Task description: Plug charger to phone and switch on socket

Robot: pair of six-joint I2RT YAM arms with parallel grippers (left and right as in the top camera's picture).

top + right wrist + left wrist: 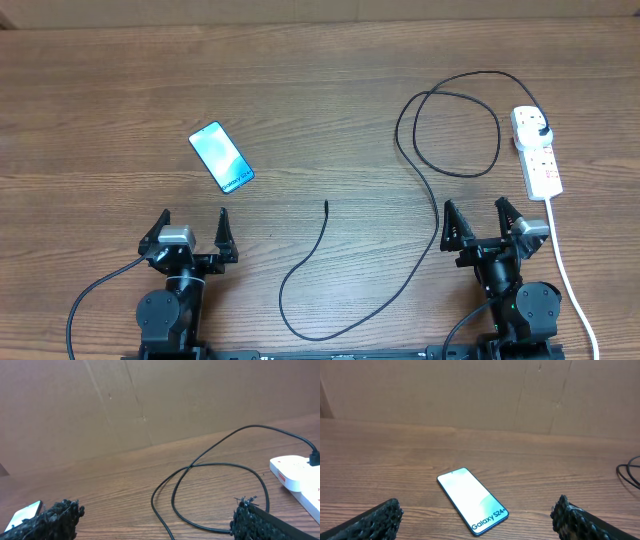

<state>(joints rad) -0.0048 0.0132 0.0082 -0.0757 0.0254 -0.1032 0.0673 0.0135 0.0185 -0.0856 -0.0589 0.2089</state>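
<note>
Your left gripper [193, 222] is spread open, holding nothing, just robot-side of the phone [221, 156]. The right gripper [474, 212] is released too, well off to the phone's right. The charger [325, 222] has its tip lying loose between them. Its plug looks seated in the socket [541, 162], farthest from the phone.

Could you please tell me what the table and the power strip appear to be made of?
The table: wood or wood-look laminate, matte, with visible grain and plank seams. The power strip: likely hard white plastic, judging by its smooth moulded shell.
</note>
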